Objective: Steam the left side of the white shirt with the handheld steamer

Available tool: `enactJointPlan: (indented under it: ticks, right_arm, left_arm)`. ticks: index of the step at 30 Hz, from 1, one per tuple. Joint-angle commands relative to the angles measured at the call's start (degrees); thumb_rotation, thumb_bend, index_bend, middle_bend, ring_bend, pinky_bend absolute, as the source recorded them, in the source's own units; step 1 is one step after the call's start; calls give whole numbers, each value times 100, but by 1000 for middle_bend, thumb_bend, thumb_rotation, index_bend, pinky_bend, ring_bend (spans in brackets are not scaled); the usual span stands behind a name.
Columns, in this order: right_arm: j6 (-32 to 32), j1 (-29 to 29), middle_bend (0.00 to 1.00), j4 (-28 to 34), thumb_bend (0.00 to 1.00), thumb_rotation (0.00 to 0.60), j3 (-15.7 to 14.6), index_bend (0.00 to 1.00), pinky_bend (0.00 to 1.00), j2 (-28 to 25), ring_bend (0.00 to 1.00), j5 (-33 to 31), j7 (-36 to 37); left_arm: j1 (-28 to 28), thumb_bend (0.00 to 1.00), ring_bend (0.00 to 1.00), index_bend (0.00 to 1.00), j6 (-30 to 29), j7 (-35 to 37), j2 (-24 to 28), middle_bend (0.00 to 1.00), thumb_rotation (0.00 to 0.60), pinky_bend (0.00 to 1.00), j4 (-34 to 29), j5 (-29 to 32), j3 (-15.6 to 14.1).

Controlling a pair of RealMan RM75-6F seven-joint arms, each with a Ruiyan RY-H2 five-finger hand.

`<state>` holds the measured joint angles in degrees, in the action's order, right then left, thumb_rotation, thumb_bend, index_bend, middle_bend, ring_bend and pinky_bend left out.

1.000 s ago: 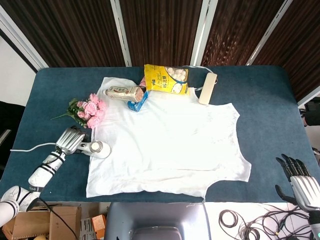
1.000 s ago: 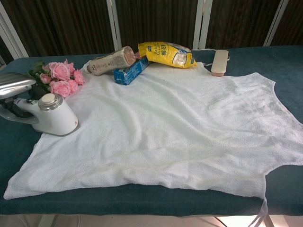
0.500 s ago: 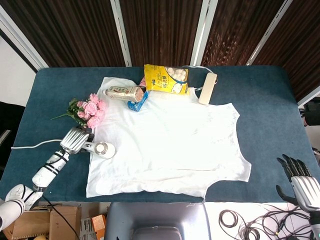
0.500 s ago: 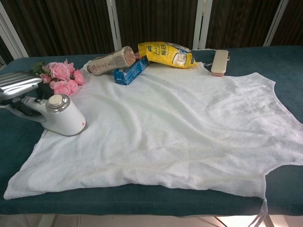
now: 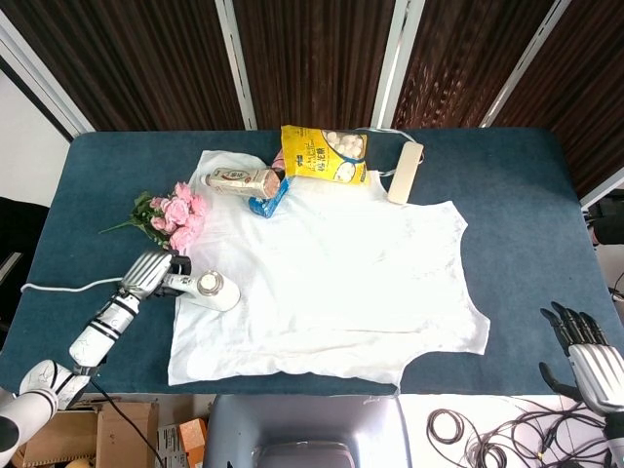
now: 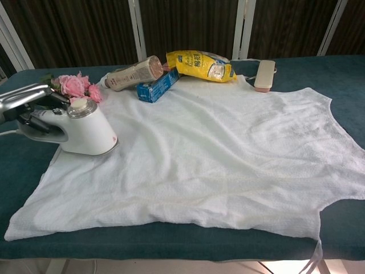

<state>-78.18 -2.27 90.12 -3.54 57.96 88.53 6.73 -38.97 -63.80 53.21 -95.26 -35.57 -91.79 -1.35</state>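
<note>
Left hand [image 5: 148,274] grasping the steamer [image 6: 84,131] at the shirt's [image 5: 331,283] nine o'clock edge (right hand [image 5: 591,359] spread, holding nothing).

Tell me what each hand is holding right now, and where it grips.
Left hand grips the steamer by its handle; right hand holds nothing.
</note>
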Motion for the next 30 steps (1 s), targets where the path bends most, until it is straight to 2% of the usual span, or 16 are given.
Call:
enactJointPlan:
  ticks: [1, 4, 6, 9, 12, 15, 27, 30]
  right_arm:
    - [10, -5, 0, 0, 363, 600, 1, 0, 0, -2, 0, -2, -4]
    - [37, -15, 0, 7, 363, 600, 1, 0, 0, -1, 0, -12, -17]
    - [47, -17, 0, 10, 363, 600, 4, 0, 0, 2, 0, -24, -30]
    - [62, -25, 0, 24, 363, 600, 2, 0, 0, 5, 0, -20, -46]
    - [89, -39, 0, 34, 363, 600, -6, 0, 0, 0, 0, -9, -60]
    - [91, -42, 0, 32, 363, 600, -11, 0, 0, -20, 0, 3, -10]
    - [123, -79, 6, -23, 363, 600, -89, 0, 0, -110, 0, 169, 260]
    - [138, -89, 6, -40, 363, 600, -108, 0, 0, -127, 0, 199, 322]
  left_arm:
    - [35, 510, 638, 741, -25, 1644, -160, 691, 600, 506, 252, 140, 89]
    - [50, 516, 659, 731, -50, 2232, -171, 714, 600, 528, 293, 159, 104]
    - [67, 519, 660, 731, -119, 2242, -228, 716, 600, 530, 392, 153, 109]
    - [62, 515, 662, 731, -135, 1914, -362, 717, 600, 530, 496, 240, 201]
    - [1, 507, 669, 731, -53, 1365, -510, 722, 600, 533, 407, 466, 430]
    - [-92, 509, 674, 730, 124, 705, -570, 727, 600, 537, 17, 787, 733]
    - [-503, 512, 683, 730, 956, -2731, -457, 732, 600, 548, -2609, 2124, 1620]
    - [-586, 514, 687, 730, 1146, -3079, -486, 733, 600, 552, -3026, 2411, 1750]
